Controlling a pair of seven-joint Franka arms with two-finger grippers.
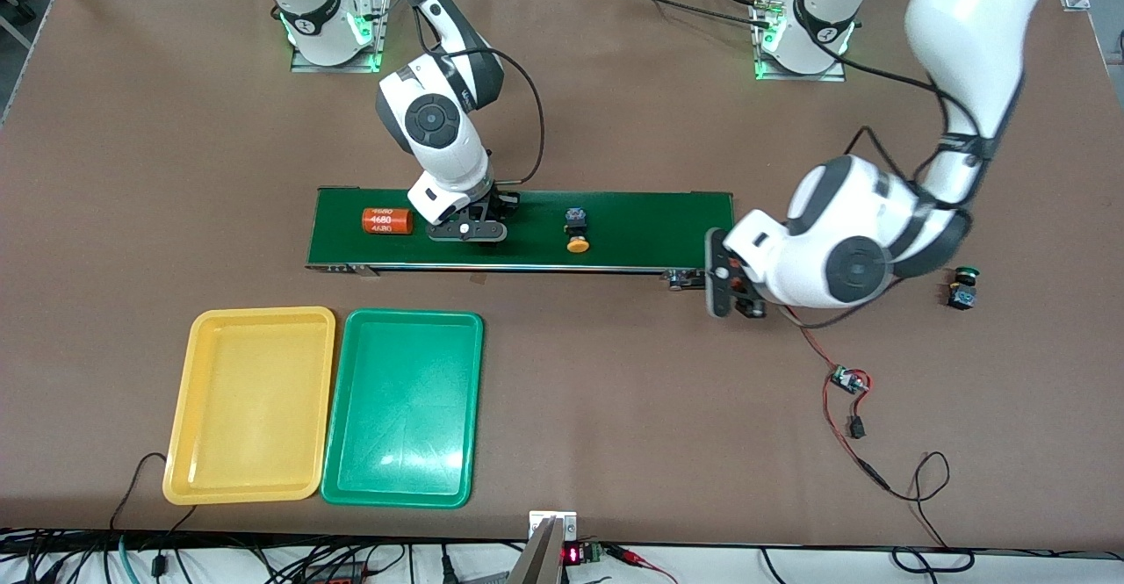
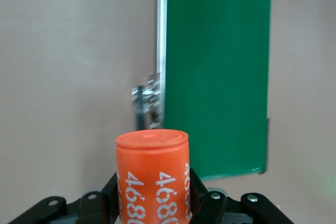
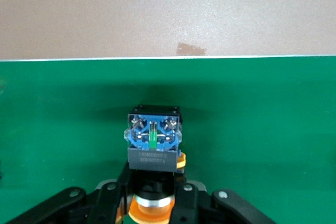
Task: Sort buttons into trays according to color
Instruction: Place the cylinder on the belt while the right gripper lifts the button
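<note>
Buttons look like small, rigid, light plastic parts, top-heavy under their round caps and apt to roll, so the squarish body or the neck just under the cap seems the safest place to pinch. In the front view one yellow button [image 1: 576, 233] lies on the conveyor belt [image 1: 650, 224], a green button [image 1: 962, 285] sits on the table toward the left arm's end, and both the yellow tray [image 1: 250, 404] and the green tray [image 1: 404, 407] lie nearer the camera, with nothing in them. The right gripper [image 1: 467, 230] is down on the belt beside an orange cylinder [image 1: 387, 220], its wrist bent steeply downward; the left gripper [image 1: 727, 275] hangs just off the belt's end, turned sideways. In the left wrist view, the left gripper [image 2: 155, 203] is clamped on a second orange cylinder [image 2: 152, 174] printed 4680, with the belt's end lying past it. In the right wrist view, the right gripper [image 3: 152, 198] has its fingers [image 3: 186, 195] closed about another yellow button [image 3: 153, 148] near its orange cap, the blue-and-black body pointing away on the belt.
</note>
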